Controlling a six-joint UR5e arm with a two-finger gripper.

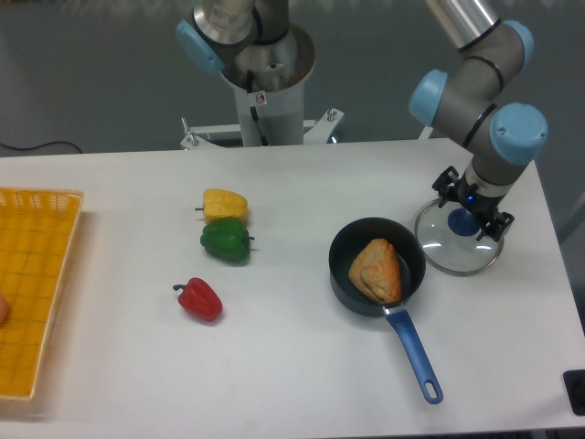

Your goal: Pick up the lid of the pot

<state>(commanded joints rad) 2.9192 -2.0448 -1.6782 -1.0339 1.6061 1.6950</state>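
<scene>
- A clear pot lid [442,252] lay on the pale surface [119,274] near its right edge, as the camera saw it, its blue knob [463,223] facing up.
- The end effector [473,207] hung low over the lid, fingers parted and grasping nothing, one tip on either side of the knob in the camera's view. Contact with the knob could not be told.
- The approach looked all but done; closing on the knob and raising the lid were left. The grip had not been made, and the lid appeared to lie flat.
- Squaring the fingers around the knob seemed the next need, as an off-center squeeze might have tipped or slid the lid.
- A black pan [345,283] holding a brown food item [377,271] sat close beside the lid, its blue handle [413,352] pointing toward the near edge; a lift straight up seemed safest.
- Yellow [225,205], green [226,241] and red peppers [200,300] lay farther left.
</scene>
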